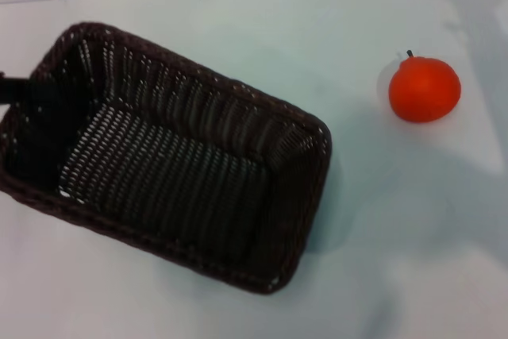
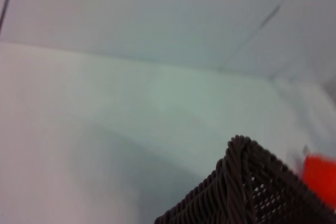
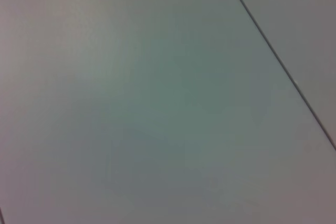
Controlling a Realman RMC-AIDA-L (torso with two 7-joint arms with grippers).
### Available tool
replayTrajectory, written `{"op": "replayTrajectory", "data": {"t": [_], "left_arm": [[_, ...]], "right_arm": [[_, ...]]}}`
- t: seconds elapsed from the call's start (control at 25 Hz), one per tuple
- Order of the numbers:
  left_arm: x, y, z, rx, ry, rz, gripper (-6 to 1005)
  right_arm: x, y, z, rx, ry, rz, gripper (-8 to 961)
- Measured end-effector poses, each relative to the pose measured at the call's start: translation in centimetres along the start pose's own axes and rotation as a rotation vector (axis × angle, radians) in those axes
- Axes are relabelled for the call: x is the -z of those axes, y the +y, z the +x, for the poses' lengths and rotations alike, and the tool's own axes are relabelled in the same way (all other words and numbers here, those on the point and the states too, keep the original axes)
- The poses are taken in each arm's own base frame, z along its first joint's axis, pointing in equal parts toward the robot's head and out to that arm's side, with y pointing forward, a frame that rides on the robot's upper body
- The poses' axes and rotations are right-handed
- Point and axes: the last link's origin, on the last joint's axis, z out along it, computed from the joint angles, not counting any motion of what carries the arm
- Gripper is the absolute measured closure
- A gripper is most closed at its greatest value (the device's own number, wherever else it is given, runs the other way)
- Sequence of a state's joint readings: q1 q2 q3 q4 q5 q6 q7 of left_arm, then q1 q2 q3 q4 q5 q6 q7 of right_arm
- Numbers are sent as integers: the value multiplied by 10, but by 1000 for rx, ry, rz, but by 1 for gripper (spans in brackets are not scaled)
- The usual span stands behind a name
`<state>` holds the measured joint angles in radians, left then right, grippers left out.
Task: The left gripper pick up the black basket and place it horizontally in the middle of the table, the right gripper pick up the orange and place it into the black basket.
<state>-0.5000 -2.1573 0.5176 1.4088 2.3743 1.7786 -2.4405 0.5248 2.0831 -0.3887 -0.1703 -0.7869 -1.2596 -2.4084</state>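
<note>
Black woven wicker basket (image 1: 171, 164) lies skewed, left gripper (image 1: 20, 89) at its left rim for grasping; jaw state unclear; glossy round orange (image 1: 424, 89) waits right.

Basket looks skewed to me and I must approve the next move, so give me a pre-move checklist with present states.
1. Basket lies horizontally: not ok, it sits diagonally on the table.
2. Basket in the middle: not ok, it is toward the robot's left.
3. Left gripper at the basket: ok, a black finger reaches over its left end; whether it grips cannot be told.
4. Basket empty: ok, only its woven floor shows.
5. Orange free: ok, it rests alone on the table, apart from the basket.
6. Right gripper ready: cannot tell, it is not in view.
</note>
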Motion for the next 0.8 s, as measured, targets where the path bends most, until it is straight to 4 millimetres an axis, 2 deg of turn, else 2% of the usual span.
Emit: {"op": "replayTrajectory", "data": {"t": [0.44,0.64,0.8], "left_arm": [[22,-23,-17,252,214,-99,815],[23,-36,-30,361,320,-122,815],[13,-47,-44,449,399,-164,816]], "right_arm": [[-7,-1,0,0,-3,-5,8],[-11,-4,0,-3,-6,-2,8],[-13,-5,0,-4,-8,-1,9]]}}
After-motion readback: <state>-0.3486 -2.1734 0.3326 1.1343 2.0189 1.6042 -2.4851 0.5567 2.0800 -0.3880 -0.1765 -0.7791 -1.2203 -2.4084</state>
